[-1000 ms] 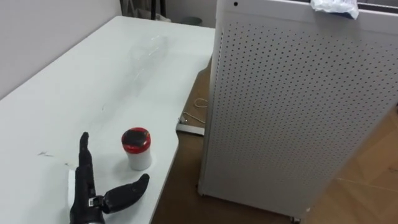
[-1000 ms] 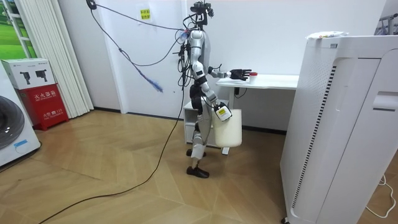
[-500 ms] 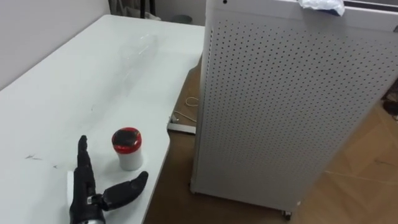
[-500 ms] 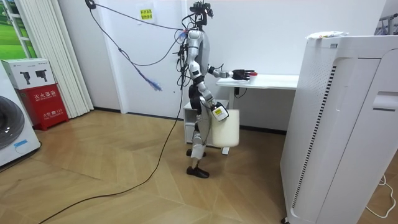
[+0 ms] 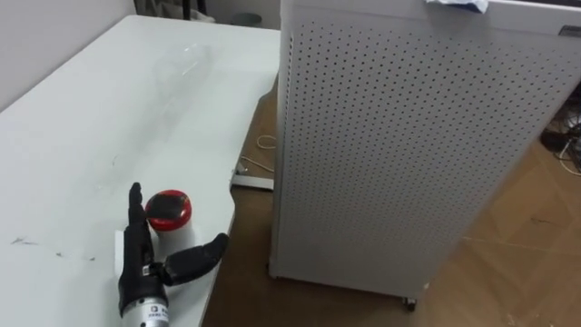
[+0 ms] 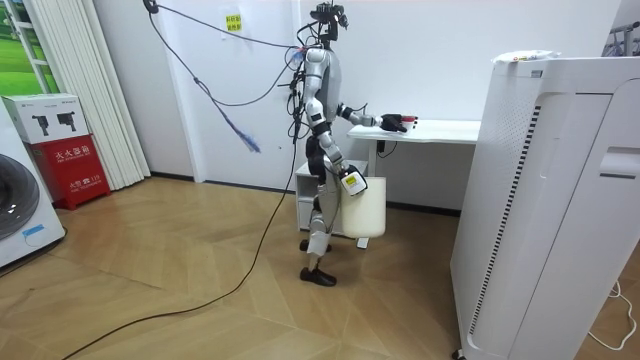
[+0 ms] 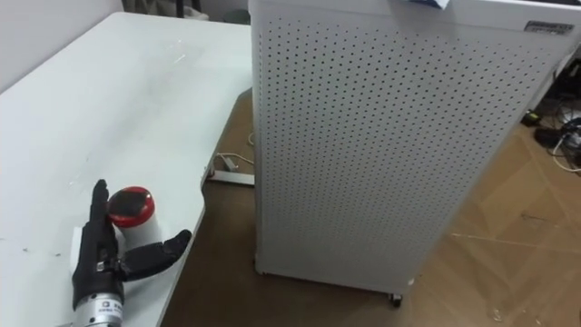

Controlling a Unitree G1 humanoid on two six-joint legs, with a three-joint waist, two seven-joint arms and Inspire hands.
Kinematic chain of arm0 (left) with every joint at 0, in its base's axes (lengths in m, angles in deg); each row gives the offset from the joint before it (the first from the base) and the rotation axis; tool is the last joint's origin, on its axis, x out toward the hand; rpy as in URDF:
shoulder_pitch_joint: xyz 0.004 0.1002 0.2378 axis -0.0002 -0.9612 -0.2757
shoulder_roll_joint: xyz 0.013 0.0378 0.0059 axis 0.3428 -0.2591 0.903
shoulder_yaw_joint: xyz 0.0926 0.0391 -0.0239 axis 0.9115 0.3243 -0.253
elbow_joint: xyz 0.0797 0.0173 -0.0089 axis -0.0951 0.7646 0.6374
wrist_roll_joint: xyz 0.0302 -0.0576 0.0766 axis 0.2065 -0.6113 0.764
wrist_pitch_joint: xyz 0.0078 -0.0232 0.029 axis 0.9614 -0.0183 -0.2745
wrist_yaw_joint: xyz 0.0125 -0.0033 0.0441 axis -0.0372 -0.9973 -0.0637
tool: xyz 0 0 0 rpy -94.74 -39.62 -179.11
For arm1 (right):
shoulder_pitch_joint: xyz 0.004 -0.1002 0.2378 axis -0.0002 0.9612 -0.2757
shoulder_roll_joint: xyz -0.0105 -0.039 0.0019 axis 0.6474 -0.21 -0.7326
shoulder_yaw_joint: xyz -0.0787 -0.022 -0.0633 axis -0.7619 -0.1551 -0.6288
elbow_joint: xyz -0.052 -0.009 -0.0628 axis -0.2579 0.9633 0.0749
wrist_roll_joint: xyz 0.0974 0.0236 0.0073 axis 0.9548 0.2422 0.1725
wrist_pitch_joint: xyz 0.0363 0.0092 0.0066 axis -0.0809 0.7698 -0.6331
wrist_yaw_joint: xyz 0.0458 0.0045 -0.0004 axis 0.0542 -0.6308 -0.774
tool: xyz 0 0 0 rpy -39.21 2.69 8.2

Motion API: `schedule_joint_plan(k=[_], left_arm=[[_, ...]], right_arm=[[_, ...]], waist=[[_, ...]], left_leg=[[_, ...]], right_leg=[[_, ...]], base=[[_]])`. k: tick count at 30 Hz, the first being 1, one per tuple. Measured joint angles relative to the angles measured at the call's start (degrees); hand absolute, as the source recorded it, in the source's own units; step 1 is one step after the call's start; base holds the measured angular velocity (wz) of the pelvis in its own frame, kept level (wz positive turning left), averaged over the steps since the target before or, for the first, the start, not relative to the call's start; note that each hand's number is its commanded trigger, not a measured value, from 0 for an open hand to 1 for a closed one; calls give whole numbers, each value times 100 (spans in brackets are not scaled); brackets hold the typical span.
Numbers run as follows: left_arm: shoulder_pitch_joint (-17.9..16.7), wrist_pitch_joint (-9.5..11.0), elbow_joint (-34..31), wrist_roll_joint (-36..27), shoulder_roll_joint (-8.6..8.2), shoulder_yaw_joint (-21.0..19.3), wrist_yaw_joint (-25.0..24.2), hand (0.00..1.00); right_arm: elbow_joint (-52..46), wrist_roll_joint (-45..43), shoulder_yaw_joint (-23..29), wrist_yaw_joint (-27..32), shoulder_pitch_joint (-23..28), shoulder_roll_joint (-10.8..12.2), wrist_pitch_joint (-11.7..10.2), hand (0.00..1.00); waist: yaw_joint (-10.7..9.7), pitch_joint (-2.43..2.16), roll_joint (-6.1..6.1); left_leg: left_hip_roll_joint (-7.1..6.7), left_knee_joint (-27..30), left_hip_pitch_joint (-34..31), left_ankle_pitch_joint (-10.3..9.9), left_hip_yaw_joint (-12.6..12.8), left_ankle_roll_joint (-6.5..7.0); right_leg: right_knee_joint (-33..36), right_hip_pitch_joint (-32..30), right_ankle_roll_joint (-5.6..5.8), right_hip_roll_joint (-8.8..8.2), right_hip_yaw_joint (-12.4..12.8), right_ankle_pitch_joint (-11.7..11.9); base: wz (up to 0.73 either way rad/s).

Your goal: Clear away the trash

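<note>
A small white cup with a red lid (image 5: pixel 168 213) stands near the white table's (image 5: pixel 82 118) front right corner. My left hand (image 5: pixel 141 272) lies open on the table right beside it, straight fingers along the cup's left side and the thumb spread out just before its right side. In the room view I stand at the table's end with the left arm stretched over it. My right hand (image 6: pixel 350 181) hangs at hip height against a white bin (image 6: pixel 366 208).
A clear plastic bottle (image 5: pixel 182 68) lies farther back on the table. A tall white perforated cabinet (image 5: pixel 399 136) stands close to the table's right edge, with a crumpled white wrapper (image 5: pixel 458 4) on top. Wood floor lies between.
The camera has shifted, sliding the whole scene left. My left hand has moved forward and closer, so its fingers now lie alongside the cup.
</note>
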Motion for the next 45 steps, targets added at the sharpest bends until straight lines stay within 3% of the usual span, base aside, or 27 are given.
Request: schedule_joint_plan(k=[2,3,5,6,12,18,23,31,37,40,42,45], left_arm=[[45,-5,8,-27,-4,-12,18,0],[63,-7,29,-27,-4,-17,24,22],[100,-24,53,-27,-4,-17,74,81],[135,-55,52,-27,-3,-18,128,100],[389,-114,178,-29,19,-46,458,100],[406,-114,182,-120,25,-44,621,100],[467,-114,220,-555,31,-43,772,100],[516,-115,365,-831,64,-44,859,100],[548,-170,444,-1029,69,-16,628,100],[561,-251,389,-1020,28,182,503,100],[561,-419,178,-1023,-9,361,410,100],[577,-482,-359,-1028,-75,552,62,100]], right_arm=[[0,0,-8,-2,2,9,0,100],[-1,0,-12,-1,6,17,0,100],[-1,0,-13,3,13,20,0,100],[-1,1,-13,10,14,18,2,100],[-2,67,-22,111,21,9,30,100],[-29,66,-89,215,70,-35,115,100],[-256,66,-91,253,200,-49,118,100],[-286,87,-91,266,232,-53,209,100],[-385,124,-125,274,226,-82,315,100],[-399,188,-130,288,215,-58,316,100],[-400,187,-129,319,212,-13,316,100],[-327,196,-125,340,93,-7,319,100]], waist=[[-12,0,0],[-21,0,0],[-38,0,0],[-49,2,6],[-122,27,59],[-131,15,90],[-135,6,102],[-143,-17,65],[-120,-29,20],[-116,-31,15],[-128,-30,15],[-186,-14,44]], left_leg=[[0,0,3,0,8,0],[0,-3,0,0,11,0],[2,-2,-4,0,16,0],[3,-1,-7,0,17,0],[1,0,-7,0,60,0],[1,-1,-13,0,94,0],[0,-1,2,0,96,0],[7,-8,101,0,97,0],[11,-38,194,0,105,0],[9,-45,178,0,121,0],[6,-34,144,0,116,0],[-6,18,-33,5,103,8]], right_leg=[[-17,11,0,1,7,0],[-32,17,4,4,9,2],[-63,28,11,8,6,8],[-73,29,13,11,9,11],[-76,12,14,10,13,12],[-77,-18,14,12,45,12],[-77,-19,14,12,55,12],[-73,53,14,18,56,12],[-70,137,14,19,48,12],[-68,135,26,19,44,23],[-65,110,27,17,46,38],[-26,-10,28,-4,47,58]], base=[[0],[0],[0],[0],[-3],[-4],[-1],[0],[1],[6],[0],[2]])
